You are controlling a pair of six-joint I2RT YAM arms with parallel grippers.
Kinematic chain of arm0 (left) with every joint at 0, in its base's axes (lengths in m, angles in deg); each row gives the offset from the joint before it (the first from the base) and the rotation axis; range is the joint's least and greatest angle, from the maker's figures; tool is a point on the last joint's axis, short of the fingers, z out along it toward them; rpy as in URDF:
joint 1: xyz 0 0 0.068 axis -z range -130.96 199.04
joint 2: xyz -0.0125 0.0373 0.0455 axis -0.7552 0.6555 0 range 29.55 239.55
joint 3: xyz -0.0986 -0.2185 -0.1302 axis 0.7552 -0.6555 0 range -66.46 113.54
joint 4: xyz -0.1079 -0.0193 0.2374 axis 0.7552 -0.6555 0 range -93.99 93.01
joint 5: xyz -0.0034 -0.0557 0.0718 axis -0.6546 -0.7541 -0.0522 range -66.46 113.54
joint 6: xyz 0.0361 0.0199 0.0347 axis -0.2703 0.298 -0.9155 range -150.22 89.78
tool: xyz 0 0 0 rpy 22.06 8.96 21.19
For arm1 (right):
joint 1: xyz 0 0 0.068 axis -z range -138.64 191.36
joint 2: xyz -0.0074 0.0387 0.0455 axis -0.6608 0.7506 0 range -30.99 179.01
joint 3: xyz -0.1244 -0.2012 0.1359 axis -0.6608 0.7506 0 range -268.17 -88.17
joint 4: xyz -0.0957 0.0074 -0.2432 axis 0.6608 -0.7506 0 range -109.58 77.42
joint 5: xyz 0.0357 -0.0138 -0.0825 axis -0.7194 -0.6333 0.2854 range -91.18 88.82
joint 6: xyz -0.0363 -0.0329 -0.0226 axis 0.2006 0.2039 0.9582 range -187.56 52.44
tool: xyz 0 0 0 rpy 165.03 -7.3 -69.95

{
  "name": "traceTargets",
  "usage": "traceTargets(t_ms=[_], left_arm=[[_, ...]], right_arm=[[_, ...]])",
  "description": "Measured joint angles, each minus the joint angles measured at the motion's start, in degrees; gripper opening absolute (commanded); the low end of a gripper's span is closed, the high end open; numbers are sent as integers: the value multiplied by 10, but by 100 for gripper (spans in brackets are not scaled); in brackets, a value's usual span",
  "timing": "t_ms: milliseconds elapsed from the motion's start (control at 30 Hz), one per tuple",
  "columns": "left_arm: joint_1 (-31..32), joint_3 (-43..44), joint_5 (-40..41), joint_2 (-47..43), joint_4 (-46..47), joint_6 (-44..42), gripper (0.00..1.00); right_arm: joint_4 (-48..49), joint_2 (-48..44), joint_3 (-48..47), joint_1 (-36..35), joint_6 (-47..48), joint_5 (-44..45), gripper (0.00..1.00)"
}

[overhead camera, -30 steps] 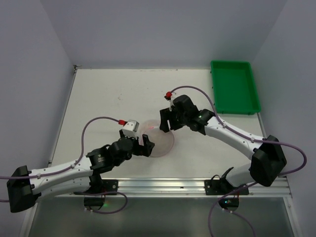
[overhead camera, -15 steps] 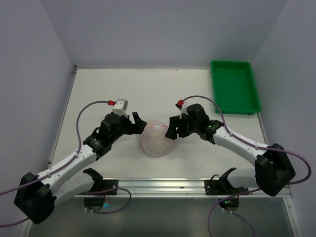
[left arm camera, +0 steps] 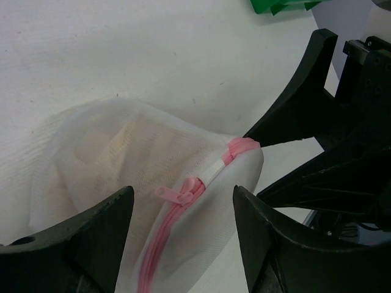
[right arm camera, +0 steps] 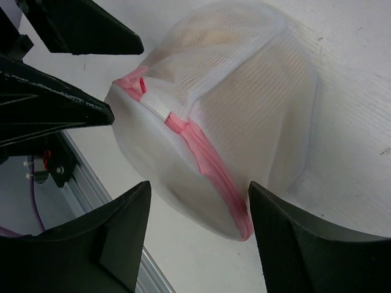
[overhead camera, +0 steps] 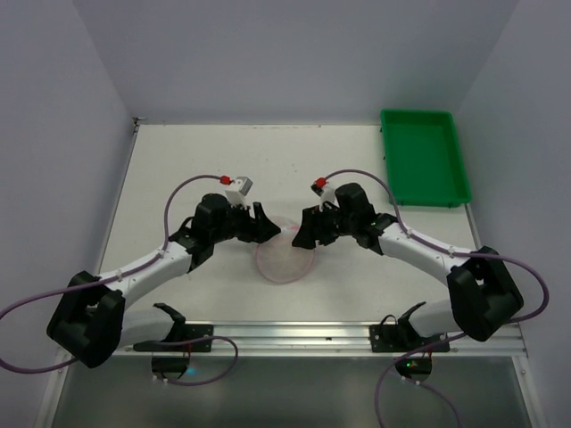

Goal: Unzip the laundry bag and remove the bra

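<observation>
- Laundry bag [overhead camera: 284,259] lies on the table [overhead camera: 178,169], near the middle of the near half, directly between the two grippers. It is well apart from the green tray [overhead camera: 424,156] at the far right corner.
- Left gripper [left arm camera: 183,195]: fingers spread wide and holding nothing. It points at the bag from the bag's left side. In the left wrist view the bag's rounded end sits in the gap between the fingers, with the pink zip edge [right arm camera: 211,162] running roughly down the middle of that gap.
- Zip pull [left arm camera: 174,194]: a small pink tab lying on the zip line, just beside a white fabric tab, between the left fingers. No contact between finger and pull can be made out.
- Right gripper [right arm camera: 198,189]: fingers likewise wide apart and empty. It faces the bag from the right, opposite the left gripper, and the zip edge crosses the gap between its fingers.
- The two grippers' fingertips are near each other at the bag's raised pink corner.
- Zip looks closed along the whole stretch that is visible.
- Bra [left arm camera: 116,143]: inside the bag, showing only as a faint beige-tan shape through the white mesh.
</observation>
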Motion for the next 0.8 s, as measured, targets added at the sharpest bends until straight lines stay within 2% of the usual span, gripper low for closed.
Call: traceTargets(t_ms=[200, 267, 300, 333, 400, 433, 467, 500, 600, 700, 800], left_arm=[[0, 0, -21, 34, 11, 12, 56], [0, 0, -23, 43, 15, 16, 43], [0, 0, -23, 47, 17, 18, 38], [0, 0, -24, 49, 18, 20, 27], [0, 1, -23, 49, 19, 27, 17], [0, 1, -22, 48, 19, 28, 10], [0, 1, -20, 45, 16, 29, 6], [0, 1, -16, 38, 14, 30, 2], [0, -4, 2, 5, 9, 36, 0], [-6, -38, 23, -50, 21, 63, 0], [-6, -109, 33, -99, 68, 125, 0]], right_arm=[[5, 29, -14, 0, 6, -17, 56], [6, 33, -18, 0, 9, -23, 53], [7, 34, -19, 0, 11, -23, 49], [7, 34, -19, 0, 12, -23, 45], [6, 34, -22, 0, 16, -23, 37], [6, 34, -23, 0, 18, -22, 32], [4, 34, -26, 0, 20, -19, 25], [-3, 37, -34, 0, 23, -16, 13], [-26, 54, -75, 0, 32, -4, 0], [-47, 86, -132, 0, 39, -3, 0], [-65, 132, -206, -4, 45, -10, 0]])
